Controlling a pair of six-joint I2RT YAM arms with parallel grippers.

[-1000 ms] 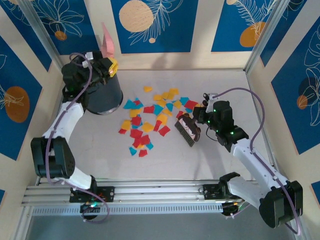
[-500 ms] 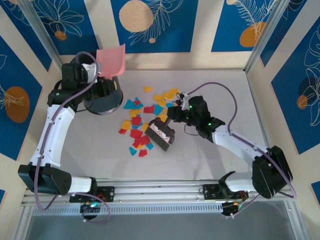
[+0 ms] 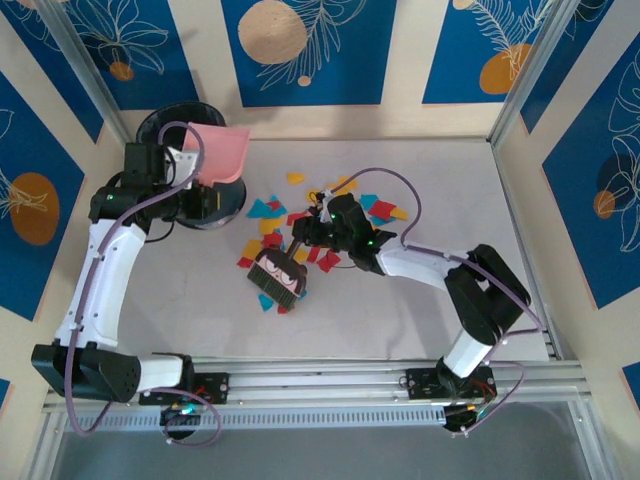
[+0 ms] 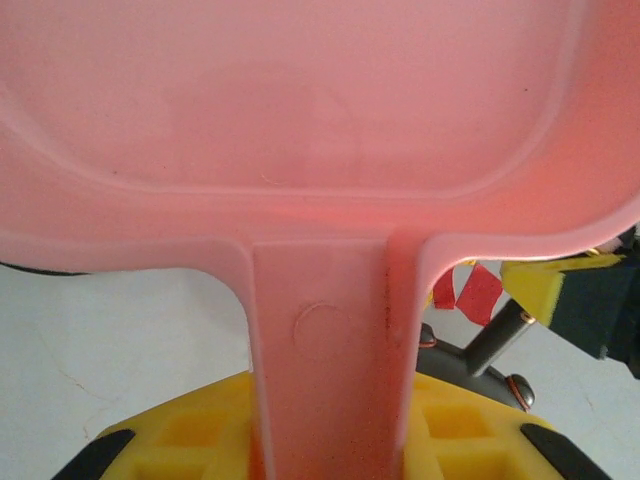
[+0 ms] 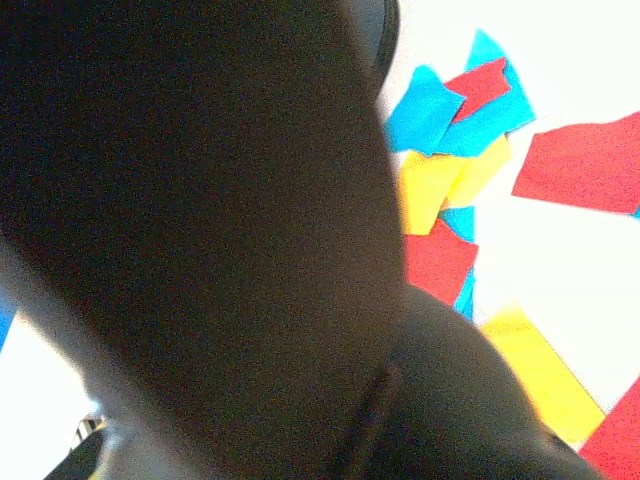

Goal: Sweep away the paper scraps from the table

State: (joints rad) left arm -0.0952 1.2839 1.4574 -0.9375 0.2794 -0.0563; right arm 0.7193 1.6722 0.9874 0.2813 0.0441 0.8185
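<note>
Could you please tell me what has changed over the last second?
The right tool swept the brush leftward through the paper scraps to their near-left edge. The left tool turned the pink dustpan from edge-on to face-up, nearer the pile. Both grips held; most scraps stayed put on the table.

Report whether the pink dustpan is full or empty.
Empty: the pink dustpan, its handle clamped in the left gripper, shows bare pink plastic, with no paper scraps on it.
</note>
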